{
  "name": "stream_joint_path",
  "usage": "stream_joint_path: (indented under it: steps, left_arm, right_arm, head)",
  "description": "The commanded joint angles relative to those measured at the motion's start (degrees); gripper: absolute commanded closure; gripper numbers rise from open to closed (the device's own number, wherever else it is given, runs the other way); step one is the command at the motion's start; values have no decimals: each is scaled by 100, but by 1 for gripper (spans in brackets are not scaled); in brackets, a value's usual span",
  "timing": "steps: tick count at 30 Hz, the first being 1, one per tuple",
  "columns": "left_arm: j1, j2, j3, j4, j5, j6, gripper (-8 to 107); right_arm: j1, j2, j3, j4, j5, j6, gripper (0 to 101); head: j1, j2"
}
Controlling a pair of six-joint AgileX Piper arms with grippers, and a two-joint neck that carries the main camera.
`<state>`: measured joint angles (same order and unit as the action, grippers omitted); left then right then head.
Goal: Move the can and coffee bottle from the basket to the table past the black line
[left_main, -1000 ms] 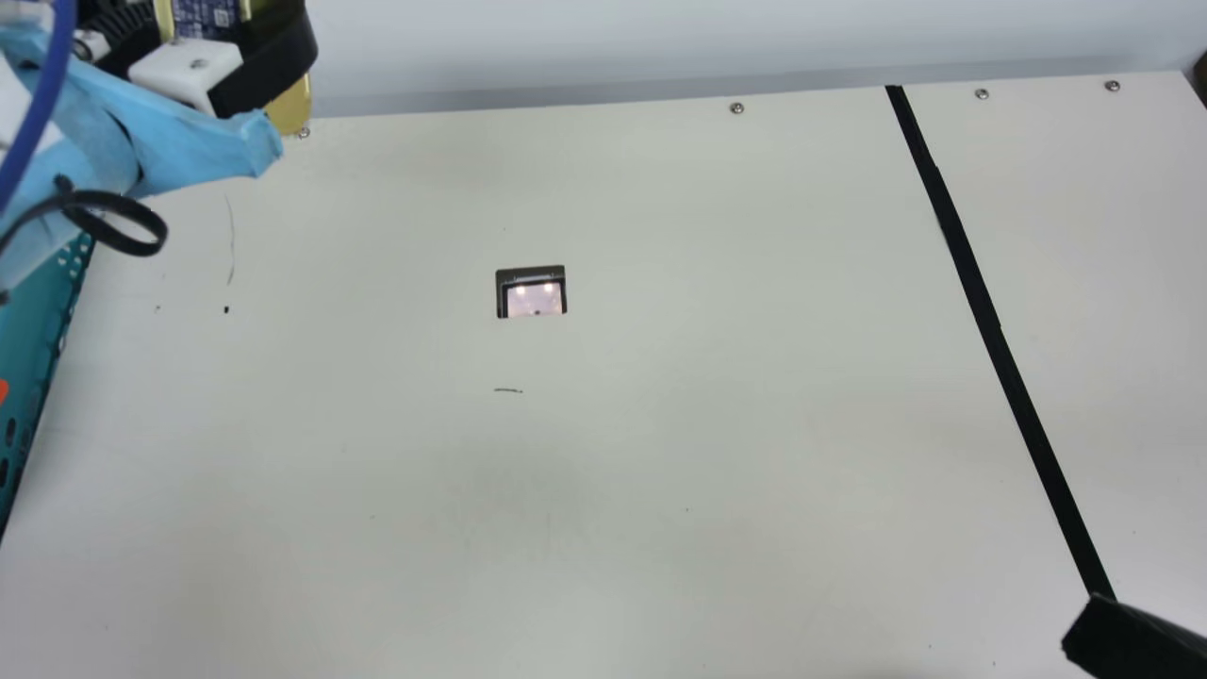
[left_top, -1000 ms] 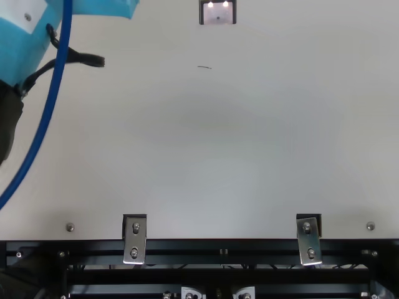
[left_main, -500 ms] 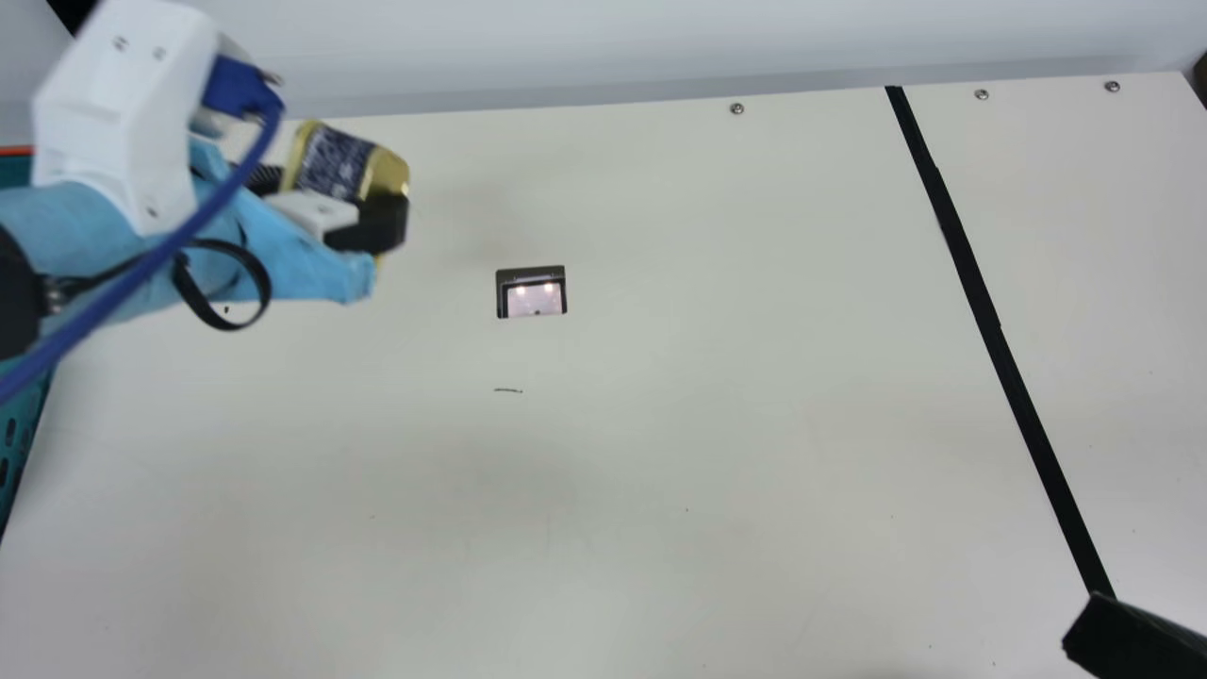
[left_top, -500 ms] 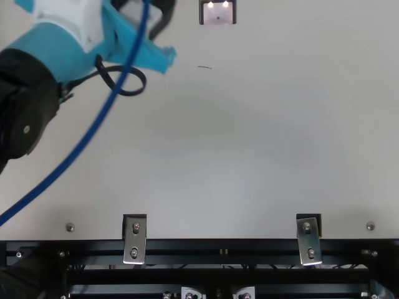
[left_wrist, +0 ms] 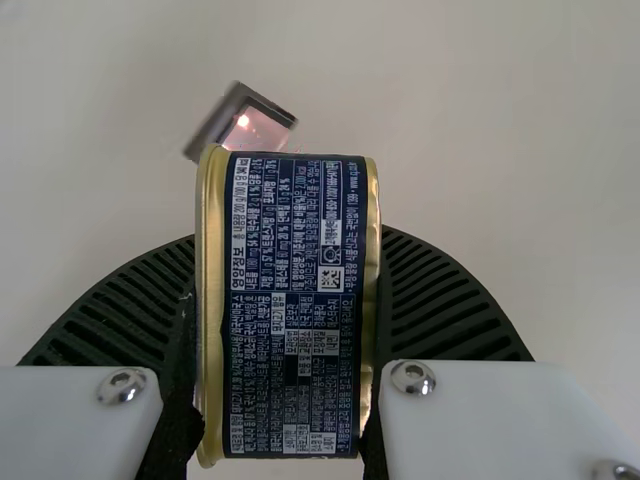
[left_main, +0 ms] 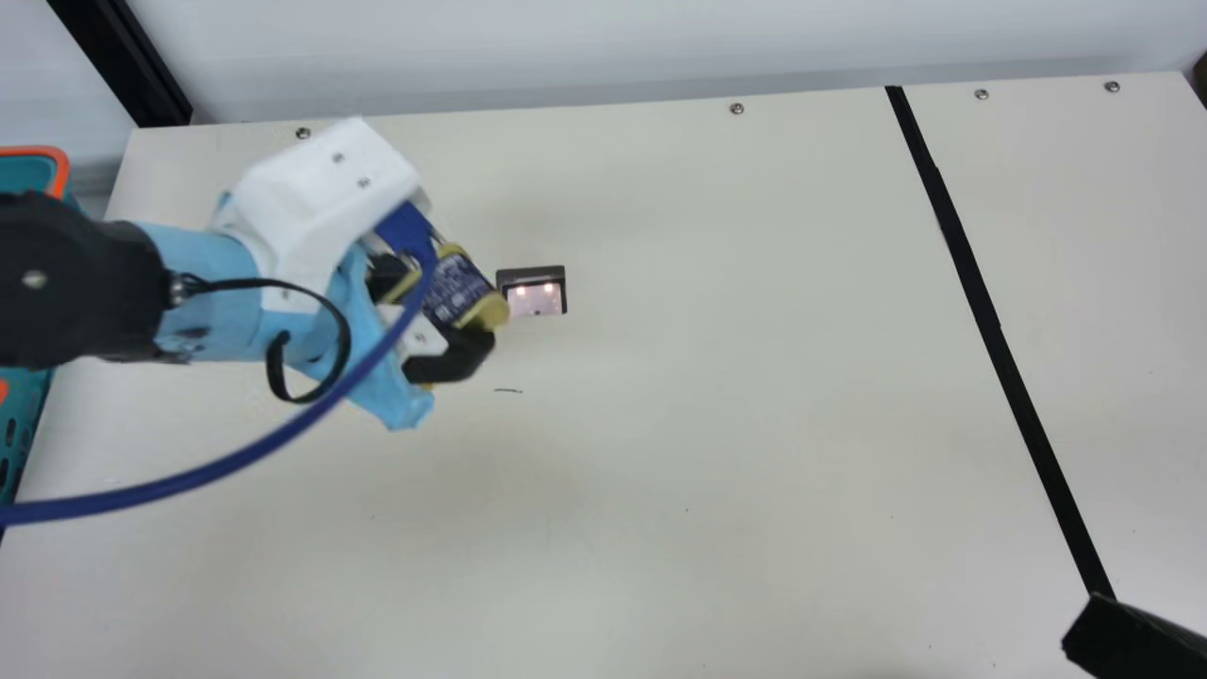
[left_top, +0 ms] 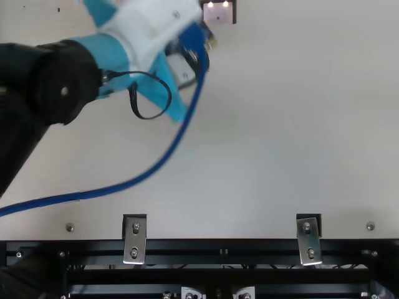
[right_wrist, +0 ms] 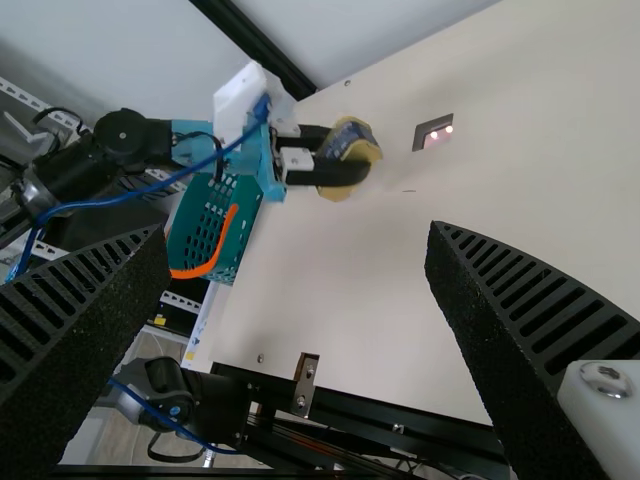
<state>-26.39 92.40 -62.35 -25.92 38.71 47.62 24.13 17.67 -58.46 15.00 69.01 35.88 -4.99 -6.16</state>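
To the left of the line [left_main: 988, 330] on the table [left_main: 717, 424], the can [left_main: 459, 286] is in the left gripper [left_main: 470, 319], the basket [left_main: 26, 415] farther left.

Table [left_main: 717, 424] brightly and evenly lit, shadows soft and faint. Two glare points in the dark-framed inset [left_main: 534, 294]. Left arm [left_main: 316, 203] slightly blurred, main view.

The can [left_main: 459, 285] has gold-coloured ends and a dark blue label with dense pale print. It is gripped between the fingers of the left pincer [left_main: 451, 311], tilted, above the cream table [left_main: 707, 424], between the basket and the black line [left_main: 992, 330]. The basket [left_main: 62, 172], teal with perforated sides and an orange rim, is at the table's left edge.
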Motion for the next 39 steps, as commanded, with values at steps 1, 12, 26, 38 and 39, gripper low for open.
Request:
stream_joint_path:
  steps: [1,12,26,38,39]
  left_arm:
    - [-21,161,-33,-9,288,1289,89]
    - [-326,706,-205,119,1082,2359,89]
    - [-651,926,-224,-67,1048,2447,9]
    - [-117,-252,290,-1075,558,2258,9]
    - [-14,-399,350,-1219,464,2238,9]
  right_arm:
    - [0,0,0,0,0,0,0]
    - [0,0,0,0,0,0,0]
    - [0,0,0,0,0,0,0]
    - [0,0,0,0,0,0,0]
    - [0,0,0,0,0,0,0]
  head:
    - [-50,-8]
    - [-50,-8]
    - [-50,-8]
    - [-50,-8]
    - [-50,-8]
